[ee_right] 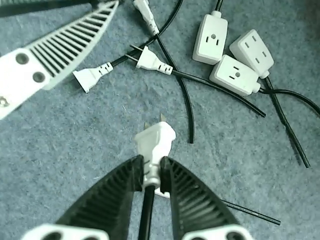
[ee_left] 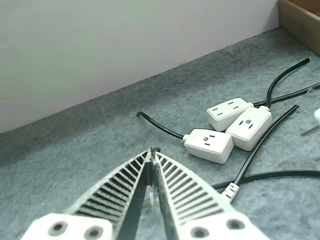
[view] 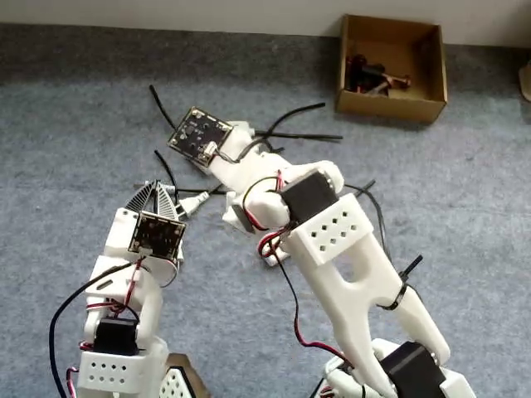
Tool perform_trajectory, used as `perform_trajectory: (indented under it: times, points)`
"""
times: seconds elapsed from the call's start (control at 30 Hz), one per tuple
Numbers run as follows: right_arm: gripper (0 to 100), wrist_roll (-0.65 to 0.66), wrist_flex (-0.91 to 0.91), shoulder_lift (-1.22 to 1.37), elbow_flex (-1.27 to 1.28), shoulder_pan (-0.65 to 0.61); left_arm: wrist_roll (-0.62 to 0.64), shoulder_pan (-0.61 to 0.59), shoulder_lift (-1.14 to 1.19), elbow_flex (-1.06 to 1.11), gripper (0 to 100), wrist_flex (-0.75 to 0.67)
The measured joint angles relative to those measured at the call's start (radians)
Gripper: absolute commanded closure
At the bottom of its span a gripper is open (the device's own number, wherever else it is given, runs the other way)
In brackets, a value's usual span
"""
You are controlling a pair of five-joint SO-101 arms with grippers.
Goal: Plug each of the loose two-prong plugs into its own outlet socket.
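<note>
Sockets: three white block outlet sockets on black cords, bunched together on the grey carpet; every face is empty.
Right gripper: black ribbed fingers pinch a white two-prong plug at its cord end. Prongs face roughly toward the sockets, still apart from them.
Loose plugs: at least three lie on the carpet near the left gripper, apart from the sockets; all unplugged.
Left gripper: white ribbed fingers pressed together, just beside the loose plugs.
Progress: nothing seated. Judged early, with one plug in hand and all insertions left.

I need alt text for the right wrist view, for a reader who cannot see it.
The right claw grips a white two-prong plug by its rear end. Ahead, on grey carpet, lie three white outlet sockets and other loose plugs.
</note>
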Motion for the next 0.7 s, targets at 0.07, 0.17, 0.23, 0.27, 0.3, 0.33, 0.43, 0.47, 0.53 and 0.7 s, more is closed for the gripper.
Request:
perform_trajectory:
  times: [0.07,0.17,0.23,0.27,0.3,0.33,0.43,0.47,0.53,0.7]
  points:
    - [99.2,0.037,0.017,0.0,0.0,0.015,0.0,0.0,0.0,0.0,99,0.0]
    - [99.2,0.11,0.034,0.0,0.0,0.035,0.0,0.0,0.0,0.0,99,0.0]
    - [99.2,0.173,0.037,0.0,0.0,0.046,0.0,0.0,0.0,0.0,99,0.0]
    - [99.2,0.213,0.037,0.0,0.0,0.052,0.0,0.0,0.0,0.0,99,0.0]
    - [99.2,0.256,0.037,0.0,0.0,0.057,0.0,0.0,0.0,0.0,99,0.0]
    - [99.2,0.299,0.037,0.0,0.0,0.061,0.0,0.0,0.0,0.0,99,0.0]
    - [99.2,0.439,0.064,0.0,0.0,0.08,0.0,-0.009,0.0,0.0,99,0.0]
    - [99.2,0.489,0.094,0.003,0.0,0.084,0.0,-0.018,0.0,0.0,99,0.0]
    - [99.2,0.577,0.158,0.028,0.0,0.087,0.0,-0.029,0.0,0.0,99,0.0]
    - [99.2,0.66,0.224,0.161,-0.025,0.112,0.0,-0.029,0.0,0.0,99,0.0]
